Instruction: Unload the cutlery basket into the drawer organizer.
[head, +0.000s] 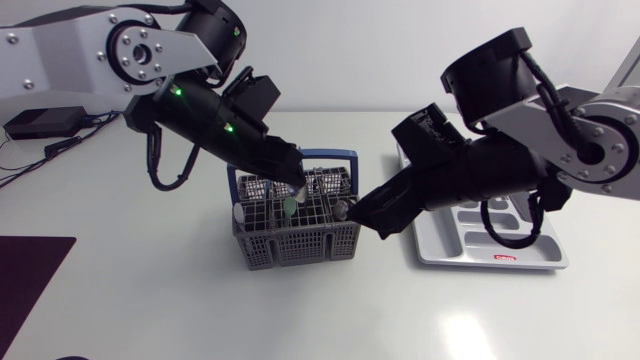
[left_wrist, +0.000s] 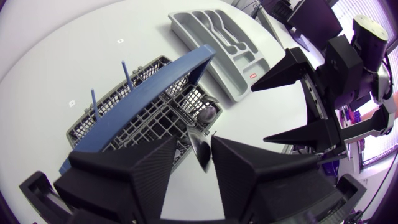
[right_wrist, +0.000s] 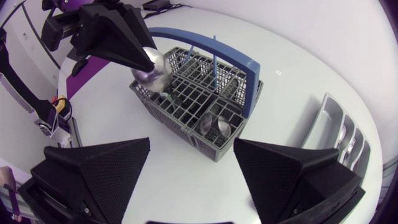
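The grey cutlery basket (head: 262, 250) (left_wrist: 112, 115) (right_wrist: 180, 102) with its blue handle stands mid-table. My left gripper (head: 292, 187) (left_wrist: 194, 140) hangs over the basket. A silver spoon (left_wrist: 200, 150) (right_wrist: 153, 68) stands bowl-up between its fingers, touching one of them; a thin gap shows beside the other. My right gripper (head: 372, 218) (right_wrist: 193, 168) is wide open beside the basket's right end, with nothing in it. Another spoon (left_wrist: 208, 112) (right_wrist: 217, 124) rests in the basket's end compartment. The grey drawer organizer (head: 440, 255) (left_wrist: 217, 46) (right_wrist: 329, 118) lies to the right, partly hidden under my right arm.
Two thin blue sticks (left_wrist: 126, 71) (right_wrist: 214, 59) rise from the basket's far compartments. A dark mat (head: 30, 280) lies at the table's front left. A black box with cables (head: 40, 125) sits at the back left.
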